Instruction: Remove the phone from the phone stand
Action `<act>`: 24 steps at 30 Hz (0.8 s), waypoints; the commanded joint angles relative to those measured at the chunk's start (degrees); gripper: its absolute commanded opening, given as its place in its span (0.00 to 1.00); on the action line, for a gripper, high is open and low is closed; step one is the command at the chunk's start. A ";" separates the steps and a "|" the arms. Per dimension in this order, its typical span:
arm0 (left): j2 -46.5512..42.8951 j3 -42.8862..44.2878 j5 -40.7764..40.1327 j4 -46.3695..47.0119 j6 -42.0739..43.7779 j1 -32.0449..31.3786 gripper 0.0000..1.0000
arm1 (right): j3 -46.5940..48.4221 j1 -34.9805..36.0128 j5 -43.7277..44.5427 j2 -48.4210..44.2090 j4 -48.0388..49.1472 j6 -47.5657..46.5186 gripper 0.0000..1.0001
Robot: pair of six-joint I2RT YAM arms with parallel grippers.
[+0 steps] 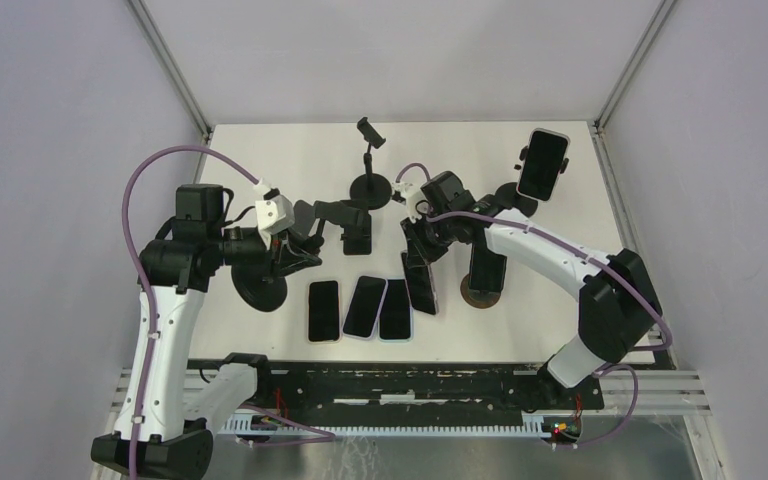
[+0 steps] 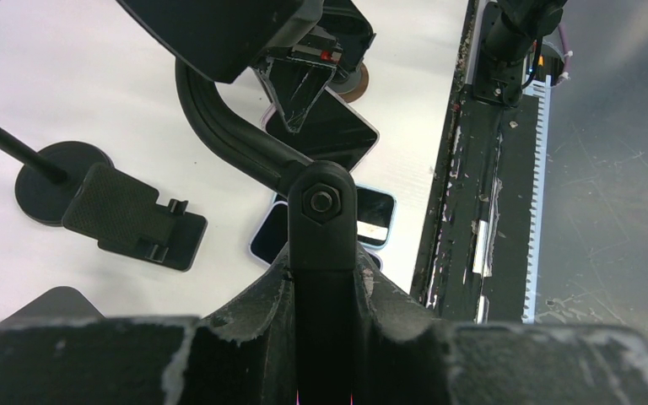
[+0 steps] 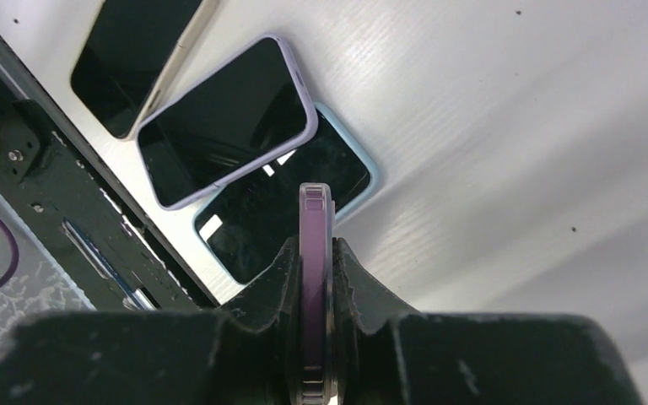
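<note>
The row of three dark-screened phones [image 1: 365,306] lies flat on the white table [image 1: 260,160], near its front edge. Just right of the row, the purple-cased phone [image 3: 314,219] is pinched in the right gripper [image 3: 315,253]. Left of the row sits the black round-based phone stand [image 1: 263,290], its stem clamped by the left gripper [image 2: 325,274]. Behind the row lies a small black folding stand [image 1: 355,235], and farther behind it a black pole stand [image 1: 370,185]. Right of the row stands a brown-based stand [image 1: 483,290].
</note>
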 commanded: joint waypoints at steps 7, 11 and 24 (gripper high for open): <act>-0.13 1.96 2.41 1.17 -0.34 0.19 0.02 | -2.36 -0.36 0.33 -7.14 -3.11 -1.88 0.00; -0.16 2.07 2.50 0.95 -0.19 0.14 0.02 | -8.49 -0.38 -3.56 -6.98 2.13 0.05 0.00; -0.32 2.36 2.16 -0.50 1.42 0.19 0.02 | -16.25 -4.11 -7.78 -3.06 14.95 5.66 0.03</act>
